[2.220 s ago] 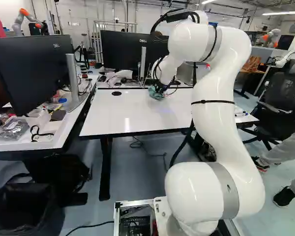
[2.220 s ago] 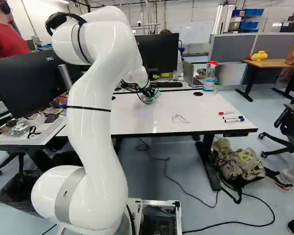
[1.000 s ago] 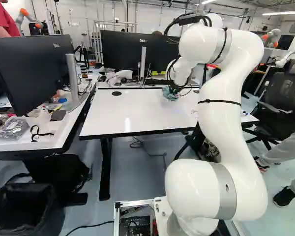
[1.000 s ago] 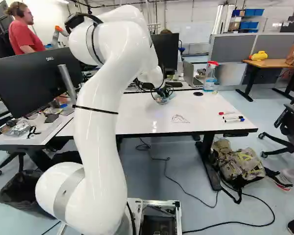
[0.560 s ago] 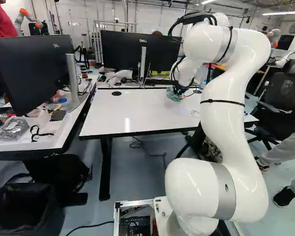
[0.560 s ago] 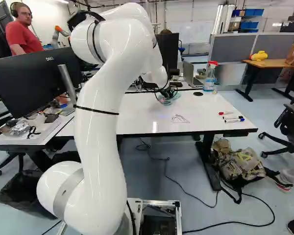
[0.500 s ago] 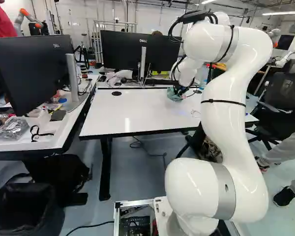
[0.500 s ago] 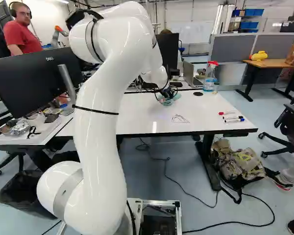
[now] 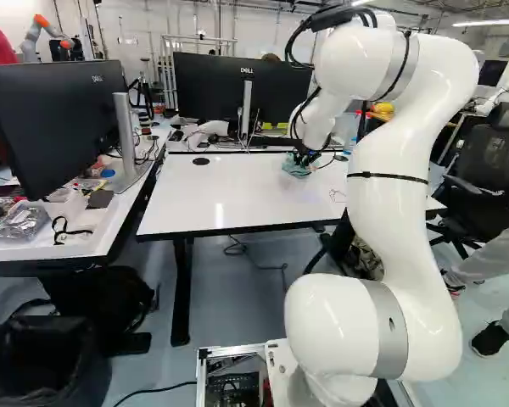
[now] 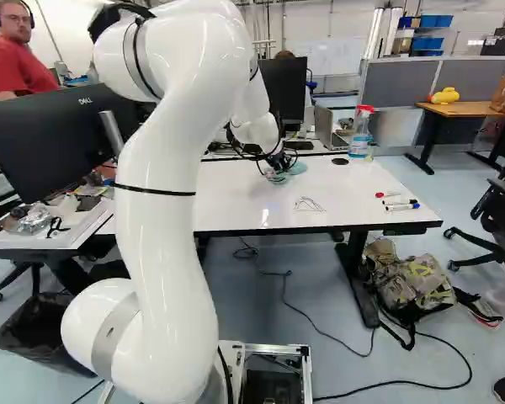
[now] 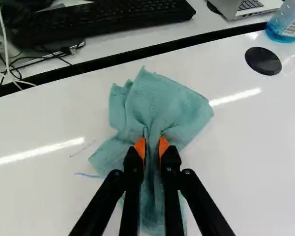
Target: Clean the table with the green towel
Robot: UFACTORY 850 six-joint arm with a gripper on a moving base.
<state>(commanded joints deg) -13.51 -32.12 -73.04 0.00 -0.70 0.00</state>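
Note:
My gripper is over the far part of the white table in the left base view. In the wrist view the gripper is closed on the green towel, a fold of it pinched between the orange pads. The towel spreads out on the tabletop ahead of and around the fingers. Short blue marks show on the table beside the towel. Drawn lines lie nearer the table's front edge in the right base view.
Behind the table's far edge are a keyboard and monitors. A spray bottle stands at the far right corner of the right base view's table, with markers near its right edge. Another robot stands far back.
Over two seconds the gripper and towel have shifted right across the table; in the last half second they have come slightly back left. The base has stayed put.

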